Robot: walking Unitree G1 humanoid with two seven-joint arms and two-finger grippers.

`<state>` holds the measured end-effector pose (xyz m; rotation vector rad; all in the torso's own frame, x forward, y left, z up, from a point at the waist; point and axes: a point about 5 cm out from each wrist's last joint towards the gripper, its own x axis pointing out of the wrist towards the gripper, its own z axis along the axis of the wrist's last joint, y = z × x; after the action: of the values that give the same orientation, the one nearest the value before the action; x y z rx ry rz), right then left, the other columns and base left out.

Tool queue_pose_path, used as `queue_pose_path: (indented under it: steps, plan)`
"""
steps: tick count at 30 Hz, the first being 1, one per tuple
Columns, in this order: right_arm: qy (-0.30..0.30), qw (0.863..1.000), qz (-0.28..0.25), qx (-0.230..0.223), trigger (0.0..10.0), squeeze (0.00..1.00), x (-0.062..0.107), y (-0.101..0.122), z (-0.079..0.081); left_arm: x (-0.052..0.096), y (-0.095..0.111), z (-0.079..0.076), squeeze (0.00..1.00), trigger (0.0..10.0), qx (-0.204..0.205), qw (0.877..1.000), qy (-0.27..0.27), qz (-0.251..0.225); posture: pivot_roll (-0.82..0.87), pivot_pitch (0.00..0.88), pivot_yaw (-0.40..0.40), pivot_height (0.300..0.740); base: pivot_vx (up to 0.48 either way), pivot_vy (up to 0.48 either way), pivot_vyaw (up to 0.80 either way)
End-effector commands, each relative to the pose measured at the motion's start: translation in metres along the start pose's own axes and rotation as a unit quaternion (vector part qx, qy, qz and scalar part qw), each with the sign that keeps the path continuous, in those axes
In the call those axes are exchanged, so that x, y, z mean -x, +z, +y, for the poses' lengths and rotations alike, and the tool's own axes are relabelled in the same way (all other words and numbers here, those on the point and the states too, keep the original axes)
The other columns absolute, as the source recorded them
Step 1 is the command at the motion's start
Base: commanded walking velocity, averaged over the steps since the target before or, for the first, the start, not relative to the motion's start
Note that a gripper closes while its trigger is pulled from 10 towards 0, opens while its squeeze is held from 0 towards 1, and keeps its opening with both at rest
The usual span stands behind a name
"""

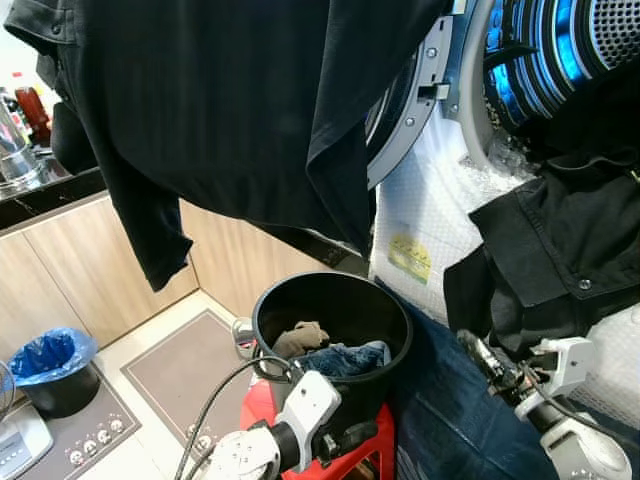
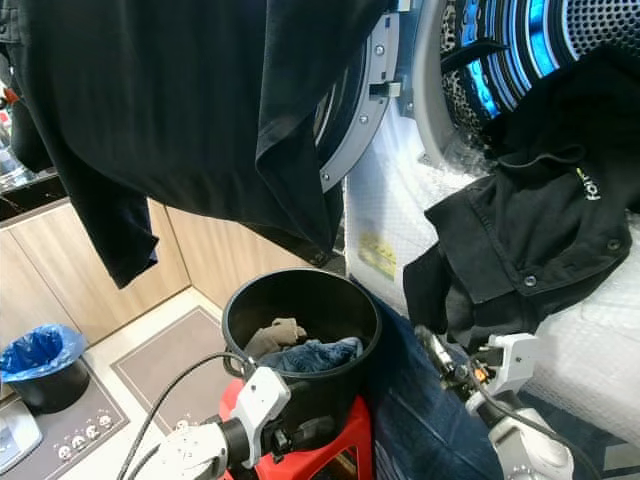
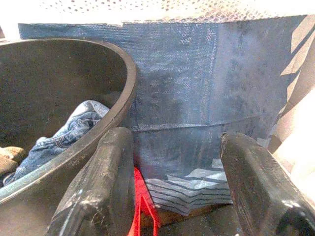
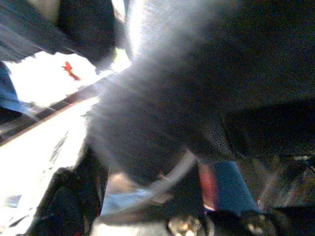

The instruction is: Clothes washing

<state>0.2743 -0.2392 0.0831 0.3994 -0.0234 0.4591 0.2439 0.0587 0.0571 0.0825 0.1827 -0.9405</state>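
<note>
Silver-white left arm (image 1: 262, 447) with looping black cable; scuffed black fingers (image 3: 101, 189); white-bracketed right arm (image 1: 560, 400)

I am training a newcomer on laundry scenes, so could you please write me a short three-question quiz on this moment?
1. True or false: the black bucket stands on a red stool.
2. What hangs out of the washing machine drum? A) black garment B) white towel C) red sock
3. Fill in: inside the bucket, beside the tan cloth, lies crumpled blue ____.

Key:
1. True.
2. A: the black garment drapes from the drum opening.
3. Denim; the open left gripper sits just outside the bucket's rim.
</note>
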Motion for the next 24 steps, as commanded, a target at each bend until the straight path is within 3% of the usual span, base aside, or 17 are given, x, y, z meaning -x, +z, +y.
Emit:
queue_pose_path:
  steps: [1, 7, 18, 24]
  plan:
    - [0.036, 0.999, -0.016, -0.009, 10.0, 0.00, -0.001, 0.005, 0.007, 0.002, 0.002, 0.003, 0.00, 10.0, -0.009, 1.000, 0.004, 0.002, -0.13, 0.000, 0.055, 0.740, 0.000, 0.000, 0.00]
    - [0.106, 0.993, -0.031, -0.044, 10.0, 0.00, 0.001, 0.010, 0.019, 0.002, 0.002, 0.003, 0.00, 10.0, -0.008, 1.000, 0.006, 0.002, -0.12, 0.000, 0.053, 0.740, 0.000, 0.000, 0.00]
    - [0.072, 0.987, -0.129, -0.056, 10.0, 0.00, -0.020, 0.048, 0.013, 0.001, 0.002, 0.003, 0.00, 10.0, -0.008, 1.000, 0.003, 0.003, -0.12, 0.000, 0.051, 0.740, 0.000, 0.000, 0.00]
    - [0.120, 0.978, -0.152, -0.079, 10.0, 0.00, -0.018, 0.058, 0.019, 0.000, 0.002, 0.003, 0.00, 10.0, -0.010, 1.000, 0.004, 0.003, -0.12, 0.000, 0.048, 0.740, 0.000, 0.000, 0.00]
